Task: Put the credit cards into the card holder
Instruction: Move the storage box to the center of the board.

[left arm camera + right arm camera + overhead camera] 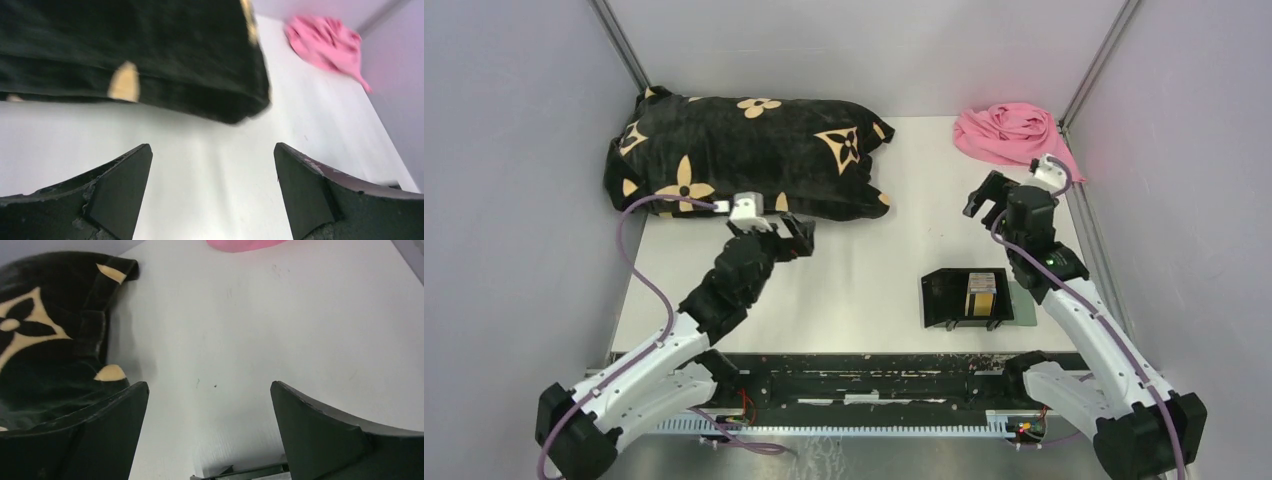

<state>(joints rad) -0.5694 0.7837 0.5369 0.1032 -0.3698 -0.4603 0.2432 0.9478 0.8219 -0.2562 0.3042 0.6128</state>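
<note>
1. Top view, here we go: my left gripper (792,238) hangs spread wide with nothing in it, right at the near edge of the black cushion (744,150). My right gripper (986,198) is just as wide and just as empty, raised over bare table (894,200).
2. The credit cards (981,293) stand on edge in the black box (949,300), behind my right jaws, toward my base. I reckon they stand upright so an edge can be pinched. The card holder (1024,310) lies flat just beside that box, partly under my right arm.
3. Left wrist: only white table shows between my spread jaws. The cushion is just ahead and the pink cloth (327,42) is far ahead to the right. No cards are in sight.
4. Right wrist: my jaws are wide and nothing is held. A dark edge below them is probably the box.
5. Writing: I can read none. The cushion carries tan flower motifs, and the print on the cards is too small to read.
</note>
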